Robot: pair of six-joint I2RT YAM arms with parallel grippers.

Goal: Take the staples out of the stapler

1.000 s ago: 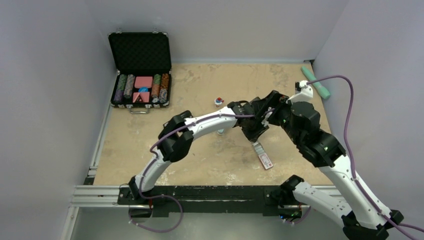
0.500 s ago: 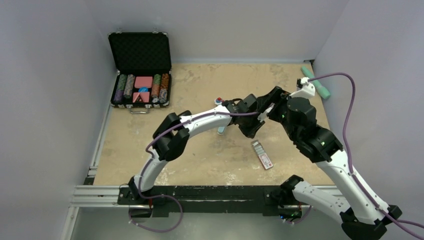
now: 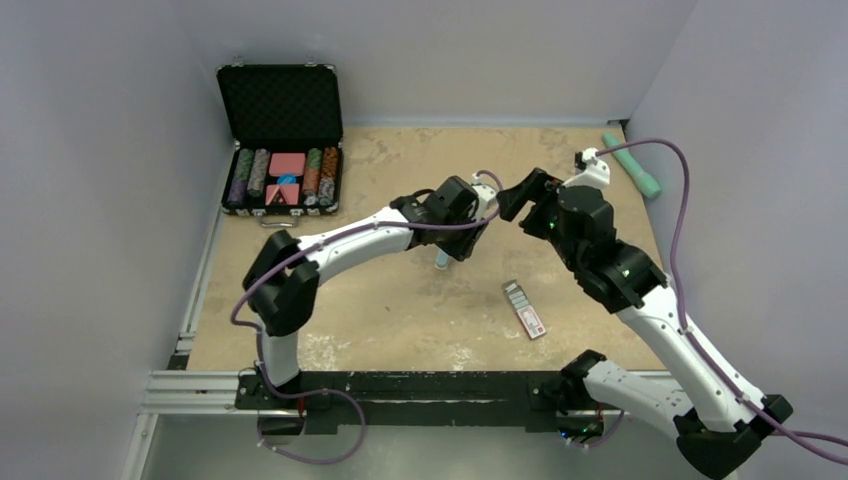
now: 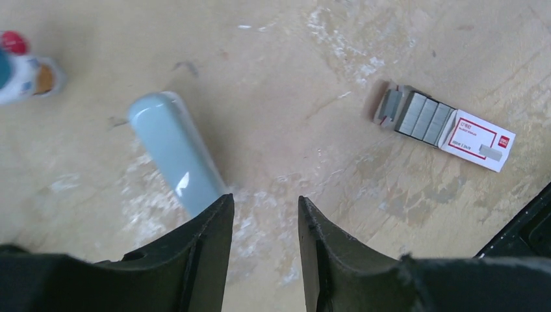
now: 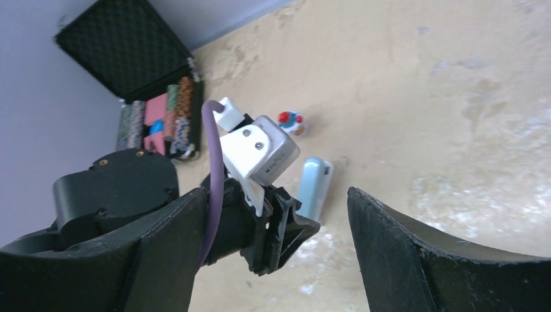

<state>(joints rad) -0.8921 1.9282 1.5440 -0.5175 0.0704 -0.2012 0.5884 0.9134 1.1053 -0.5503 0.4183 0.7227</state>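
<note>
No black stapler shows clearly in any view, and I make out no loose staple strip. My left gripper (image 3: 462,240) is open and empty over the tabletop; in its wrist view (image 4: 264,198) bare table shows between the fingers. A pale blue-grey bar (image 4: 175,153) lies just left of its left finger. My right gripper (image 3: 512,195) is open wide and empty, just right of the left gripper. In the right wrist view (image 5: 276,192) the left gripper's black body and white camera fill the gap. A black edge (image 4: 520,227) at the lower right cannot be identified.
A red-and-white packet (image 4: 477,136) with its grey tray (image 4: 419,117) pulled out lies on the table (image 3: 525,308). A small red-capped bottle (image 4: 19,68) stands near the bar. An open case of poker chips (image 3: 280,150) sits far left, a teal bar (image 3: 632,163) far right.
The left gripper has moved away from the packet toward the far side. The left arm has swung left, over the pale bar. The right gripper has barely moved and stays beside it.
</note>
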